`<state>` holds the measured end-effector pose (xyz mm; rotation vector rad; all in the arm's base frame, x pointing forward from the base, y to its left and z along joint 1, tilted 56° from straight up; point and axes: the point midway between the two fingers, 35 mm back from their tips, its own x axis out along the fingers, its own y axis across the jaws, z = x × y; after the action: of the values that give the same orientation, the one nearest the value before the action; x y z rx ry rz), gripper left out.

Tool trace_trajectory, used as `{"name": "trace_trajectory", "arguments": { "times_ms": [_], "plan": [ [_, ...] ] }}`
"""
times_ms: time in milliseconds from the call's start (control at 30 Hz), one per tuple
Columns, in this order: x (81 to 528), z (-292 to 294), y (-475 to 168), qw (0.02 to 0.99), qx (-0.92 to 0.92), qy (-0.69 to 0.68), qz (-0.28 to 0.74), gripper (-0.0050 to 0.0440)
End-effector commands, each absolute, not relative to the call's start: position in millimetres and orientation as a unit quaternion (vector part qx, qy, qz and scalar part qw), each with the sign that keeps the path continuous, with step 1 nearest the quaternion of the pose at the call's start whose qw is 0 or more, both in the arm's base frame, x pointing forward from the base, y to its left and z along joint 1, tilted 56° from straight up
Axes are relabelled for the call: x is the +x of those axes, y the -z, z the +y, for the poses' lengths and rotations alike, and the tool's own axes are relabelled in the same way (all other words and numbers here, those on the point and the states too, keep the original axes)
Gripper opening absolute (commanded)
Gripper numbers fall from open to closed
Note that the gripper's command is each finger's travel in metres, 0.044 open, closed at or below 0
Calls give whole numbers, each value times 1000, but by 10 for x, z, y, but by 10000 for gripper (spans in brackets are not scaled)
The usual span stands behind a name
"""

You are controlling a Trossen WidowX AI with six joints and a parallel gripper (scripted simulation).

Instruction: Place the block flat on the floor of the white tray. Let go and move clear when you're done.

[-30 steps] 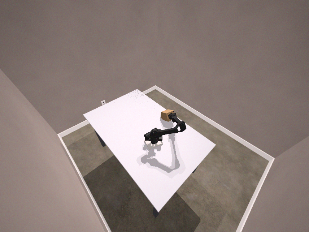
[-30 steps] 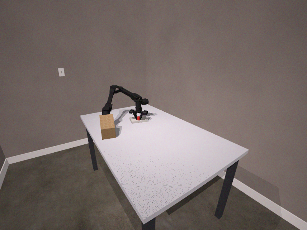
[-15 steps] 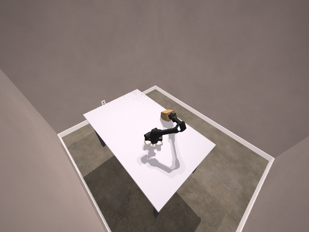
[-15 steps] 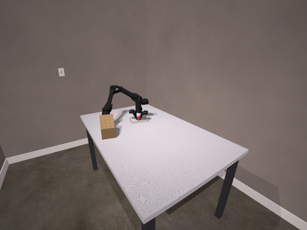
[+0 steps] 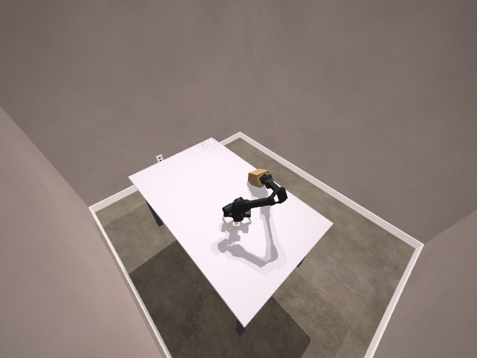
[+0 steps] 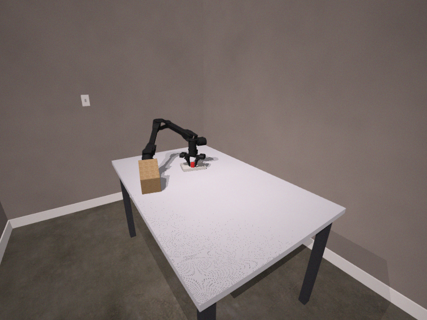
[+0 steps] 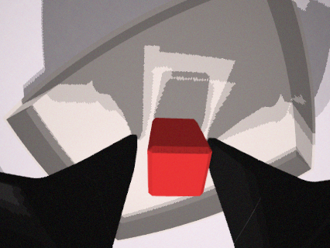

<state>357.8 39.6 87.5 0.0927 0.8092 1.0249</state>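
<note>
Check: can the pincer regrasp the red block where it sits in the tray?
Probably yes. The pincer is open, straddling the red block in the white tray, with nothing between fingers and block.

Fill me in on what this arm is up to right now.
A single black robot arm is reaching down over a shallow white tray on the white table, working with a small red block. The block sits inside the tray, between the fingers of the hand. The hand is open, with a gap showing on the left side of the block, so the block appears released. A tan box stands untouched near the arm's base.
</note>
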Motion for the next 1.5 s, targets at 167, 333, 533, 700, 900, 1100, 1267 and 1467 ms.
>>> {"name": "trace_trajectory", "arguments": {
  "times_ms": [167,333,533,700,900,1100,1267,1467],
  "plan": [
    [3561,265,-1005,798,36,-474,370,212],
    [3518,142,-1092,798,36,-474,370,212],
    [3467,-2,-1194,798,36,-474,370,212],
    [3448,-55,-1232,798,36,-474,370,212],
    [3430,-105,-1267,798,36,-474,370,212],
    [3430,-107,-1269,798,36,-474,370,212],
    [3430,-107,-1269,798,36,-474,370,212],
    [3430,-107,-1269,798,36,-474,370,212]
  ]
}}
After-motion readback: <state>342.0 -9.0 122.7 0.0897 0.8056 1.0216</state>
